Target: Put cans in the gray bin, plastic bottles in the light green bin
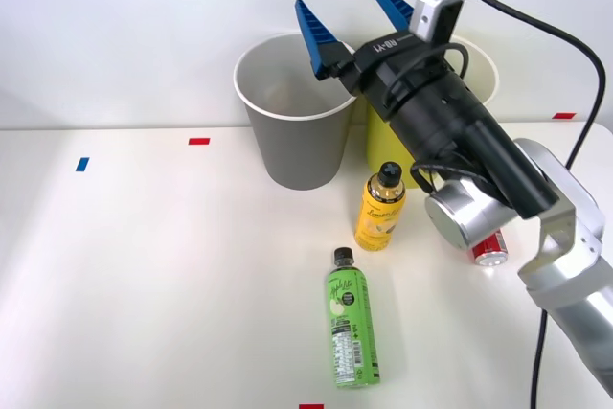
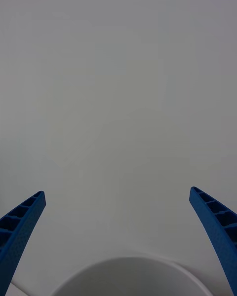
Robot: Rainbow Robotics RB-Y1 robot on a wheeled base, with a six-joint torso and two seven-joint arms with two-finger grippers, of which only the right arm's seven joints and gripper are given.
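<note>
Hovered right end effector (image 1: 353, 14) over gray bin (image 1: 297, 141), spread wide, holding nothing. Left both plastic bottles (image 1: 379, 208) and red can (image 1: 489, 248) on tabletop (image 1: 144, 265) before gray bin; orange can presumably binned.

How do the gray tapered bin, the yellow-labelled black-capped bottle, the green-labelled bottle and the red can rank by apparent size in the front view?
1. gray tapered bin
2. green-labelled bottle, lying down
3. yellow-labelled bottle, upright and foreshortened, so unsure against the green
4. red can, partly hidden by the arm
</note>
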